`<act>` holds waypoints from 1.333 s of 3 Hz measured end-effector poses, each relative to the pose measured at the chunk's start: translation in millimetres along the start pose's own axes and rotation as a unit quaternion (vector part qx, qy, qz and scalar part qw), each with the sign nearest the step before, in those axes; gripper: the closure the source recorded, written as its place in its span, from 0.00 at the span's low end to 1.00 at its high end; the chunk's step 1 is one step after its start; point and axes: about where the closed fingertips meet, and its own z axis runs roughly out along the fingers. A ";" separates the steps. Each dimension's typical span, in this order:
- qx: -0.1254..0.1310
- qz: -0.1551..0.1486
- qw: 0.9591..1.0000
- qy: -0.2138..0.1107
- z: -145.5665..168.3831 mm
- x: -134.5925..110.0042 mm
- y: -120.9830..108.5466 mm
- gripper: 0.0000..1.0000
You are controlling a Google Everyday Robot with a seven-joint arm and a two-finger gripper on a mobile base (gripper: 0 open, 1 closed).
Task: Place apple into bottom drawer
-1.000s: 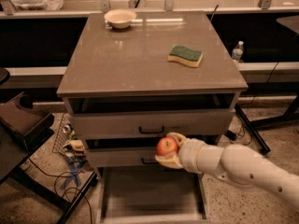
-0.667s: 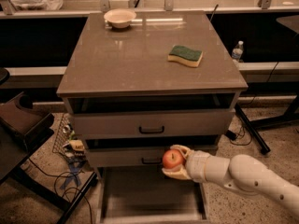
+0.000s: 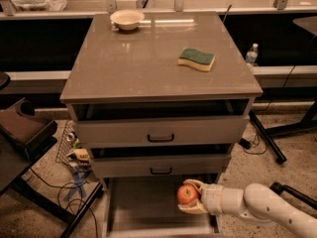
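The red-orange apple (image 3: 187, 194) is held in my gripper (image 3: 190, 197), whose pale fingers (image 3: 194, 184) close on it from above and below. The white arm comes in from the lower right. The apple hangs over the right side of the open bottom drawer (image 3: 143, 207), a wide shallow grey tray pulled out below the two upper drawers. It is above the drawer floor, not resting on it.
Two upper drawers with black handles (image 3: 161, 138) stand slightly ajar. On the cabinet top lie a green-and-yellow sponge (image 3: 196, 59) and a white bowl (image 3: 127, 19). A water bottle (image 3: 251, 54) stands right; cables and a dark chair (image 3: 22, 133) are left.
My gripper with the apple has moved down and a little right, from in front of the middle drawer to over the open bottom drawer.
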 end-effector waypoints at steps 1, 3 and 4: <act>0.000 0.000 1.000 0.000 0.0 0.0 0.0 1.00; -0.040 0.007 0.998 -0.045 68.7 54.6 -2.6 1.00; -0.055 -0.023 0.995 -0.086 119.7 92.3 -1.5 1.00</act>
